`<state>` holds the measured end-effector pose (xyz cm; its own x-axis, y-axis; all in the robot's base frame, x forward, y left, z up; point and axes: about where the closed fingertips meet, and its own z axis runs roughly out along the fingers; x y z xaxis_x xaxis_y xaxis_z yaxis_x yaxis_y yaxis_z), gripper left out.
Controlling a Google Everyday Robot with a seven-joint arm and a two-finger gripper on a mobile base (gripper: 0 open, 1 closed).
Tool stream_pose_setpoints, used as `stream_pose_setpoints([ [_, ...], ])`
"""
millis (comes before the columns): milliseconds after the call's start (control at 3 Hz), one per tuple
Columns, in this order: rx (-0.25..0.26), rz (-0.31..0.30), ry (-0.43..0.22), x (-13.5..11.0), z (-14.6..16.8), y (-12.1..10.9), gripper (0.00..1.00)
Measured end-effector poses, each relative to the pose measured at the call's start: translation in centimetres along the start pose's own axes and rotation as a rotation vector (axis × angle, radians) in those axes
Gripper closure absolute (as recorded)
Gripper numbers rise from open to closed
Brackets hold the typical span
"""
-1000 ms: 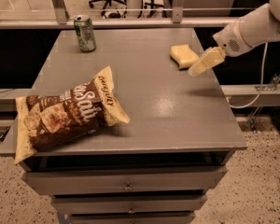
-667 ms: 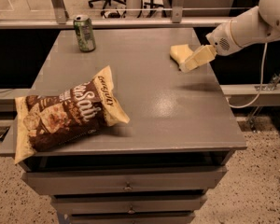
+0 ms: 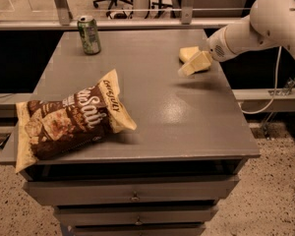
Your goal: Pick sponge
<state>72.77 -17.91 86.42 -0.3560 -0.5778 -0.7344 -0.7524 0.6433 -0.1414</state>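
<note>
The gripper hangs over the far right part of the grey table. Well to its left, by the far edge, a green soda can stands upright. A brown-and-yellow chip bag lies left of the gripper and nearer the camera, at the table's front left corner.

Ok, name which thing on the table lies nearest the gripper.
The pale-yellow sponge, right beside the gripper at the table's far right; the soda can and chip bag sit well to the left.

Plenty of open table around the sponge
Gripper hangs just beside it; soda can and chip bag lie well off to its left.
</note>
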Motion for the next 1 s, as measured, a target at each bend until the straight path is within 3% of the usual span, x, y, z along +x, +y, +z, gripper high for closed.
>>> stream_pose_setpoints([
  [333,0.027,0.015,0.0,0.3,1.1,-0.9,0.0],
  [667,0.048,0.068,-0.008,0.9,1.5,-2.8,0.24],
  [1000,0.048,0.104,-0.015,1.3,1.3,-3.6,0.56],
])
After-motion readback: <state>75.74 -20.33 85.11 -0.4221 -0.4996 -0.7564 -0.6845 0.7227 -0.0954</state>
